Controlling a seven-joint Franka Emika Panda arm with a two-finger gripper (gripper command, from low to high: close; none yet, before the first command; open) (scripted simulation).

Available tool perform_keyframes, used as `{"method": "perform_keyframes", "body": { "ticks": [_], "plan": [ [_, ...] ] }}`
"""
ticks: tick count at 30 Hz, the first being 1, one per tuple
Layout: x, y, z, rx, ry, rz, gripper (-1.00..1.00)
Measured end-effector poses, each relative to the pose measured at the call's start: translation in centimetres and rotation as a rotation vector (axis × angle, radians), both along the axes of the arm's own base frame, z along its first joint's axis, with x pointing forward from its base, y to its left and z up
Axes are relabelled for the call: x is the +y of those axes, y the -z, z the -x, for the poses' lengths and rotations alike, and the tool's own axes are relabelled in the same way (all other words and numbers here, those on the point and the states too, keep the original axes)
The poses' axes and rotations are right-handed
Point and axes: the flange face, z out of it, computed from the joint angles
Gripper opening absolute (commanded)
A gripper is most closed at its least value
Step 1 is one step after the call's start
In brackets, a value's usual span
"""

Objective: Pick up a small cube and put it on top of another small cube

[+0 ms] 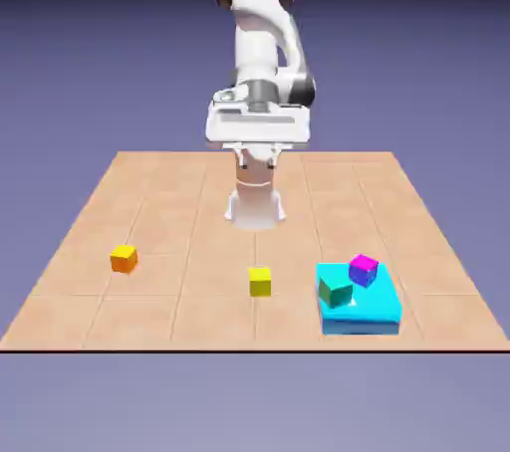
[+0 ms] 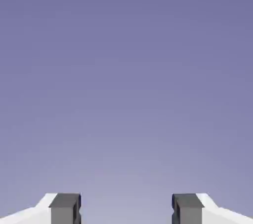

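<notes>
Cubes lie scattered over the near half of the counter (image 1: 149, 201), a tan tiled top, and the yellow cube (image 1: 260, 281) near the front middle serves as the landmark. Beside it, toward the exterior view's right, sits a flat cyan block (image 1: 374, 311), the closest thing to the front edge. Two cubes rest on that block: a dark green cube (image 1: 336, 291) on its near left part, and a magenta cube (image 1: 364, 269) just behind and to the right of the green one, close to it; whether the two touch cannot be told. Well apart from the yellow cube, toward the exterior view's left and slightly farther back, stands the orange cube (image 1: 124, 258) with its yellower top face, alone on the bare tiles and upright. Farther back than the yellow cube, at the far middle of the counter, rises the white arm (image 1: 261, 52), folded high above its base. In the hand view the claw (image 2: 126, 208) shows two grey fingertips (image 2: 64, 207) at the bottom edge, standing wide apart with only the blue-violet backdrop between them; it is released and grasps nothing. The claw is high above the counter and well away from every cube, with the hand view showing only plain backdrop.
</notes>
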Motion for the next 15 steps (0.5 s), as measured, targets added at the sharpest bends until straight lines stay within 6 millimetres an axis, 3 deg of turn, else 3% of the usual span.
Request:
{"method": "perform_keyframes", "body": {
  "ticks": [4, 8, 12, 15],
  "plan": [
    [-6.8, 5.1, -1.2, 0.173, 0.253, -0.187, 0.00],
    [-13.5, 10.5, -0.6, 0.330, 0.521, -0.352, 0.00],
    [-19.9, 15.7, 1.7, 0.463, 0.803, -0.496, 0.00],
    [-25.0, 19.1, 5.0, 0.537, 1.040, -0.597, 0.00]
  ]
}}
